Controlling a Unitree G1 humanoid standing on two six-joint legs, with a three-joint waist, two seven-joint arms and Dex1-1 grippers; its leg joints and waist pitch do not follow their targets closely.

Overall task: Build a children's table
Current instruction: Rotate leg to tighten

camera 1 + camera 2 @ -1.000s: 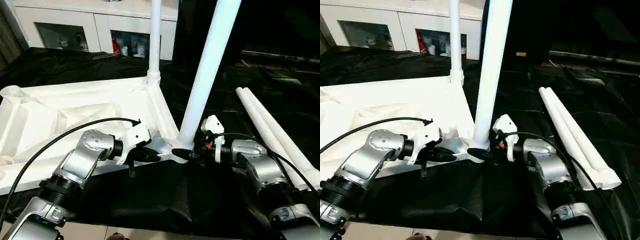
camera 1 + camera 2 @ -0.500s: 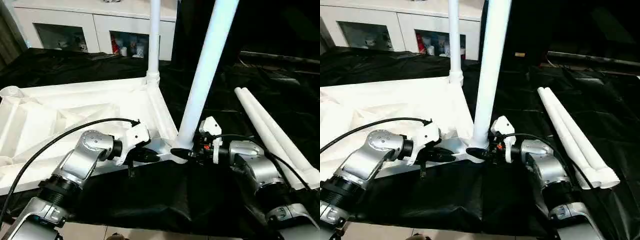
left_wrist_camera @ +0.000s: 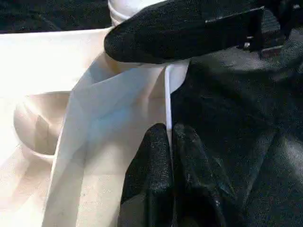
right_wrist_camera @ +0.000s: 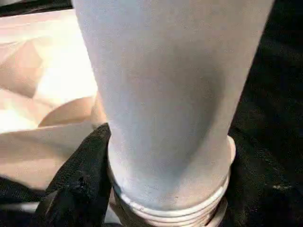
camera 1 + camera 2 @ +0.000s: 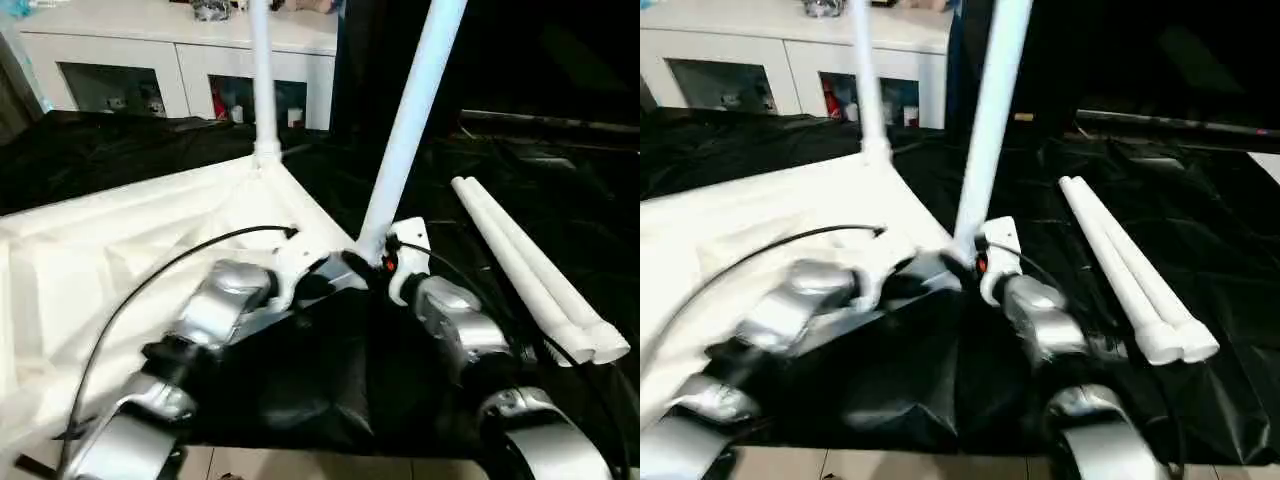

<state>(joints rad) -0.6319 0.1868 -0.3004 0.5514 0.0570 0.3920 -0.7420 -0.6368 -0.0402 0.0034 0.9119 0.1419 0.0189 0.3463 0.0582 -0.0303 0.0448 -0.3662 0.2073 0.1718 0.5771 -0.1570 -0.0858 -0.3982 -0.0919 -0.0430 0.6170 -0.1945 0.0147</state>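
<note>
**White plastic table top lying underside up, two legs standing in its sockets**

White plastic is being shown across the near left of the head views: the table top (image 5: 120,260) is lying ribbed side up on a black cloth (image 5: 330,390). Its left part is being cut off by the picture's edge, and the ribs are being washed out by glare. Two legs are standing upright in corner sockets, with their upper ends cut off by the frame: the far leg (image 5: 262,80) at the back corner and the near leg (image 5: 410,120) at the corner closest to the grippers. Two loose legs (image 5: 530,270) are lying side by side on the cloth, well apart to the right.

The left gripper (image 3: 170,151) is being held at the top's near edge, its two black fingers pressed together; a thin white rim is running up from the line between the fingertips, but whether it is being pinched cannot be told. The right gripper (image 5: 372,262) is being held at the base of the near leg. One black finger (image 4: 80,184) is lying against the leg's threaded foot, while the other is showing on the foot's opposite side, but a true grip cannot be told. In the head views both grippers are being smeared by blur.

A white cabinet (image 5: 150,60) is standing behind, its shelf contents too small to make out.
</note>
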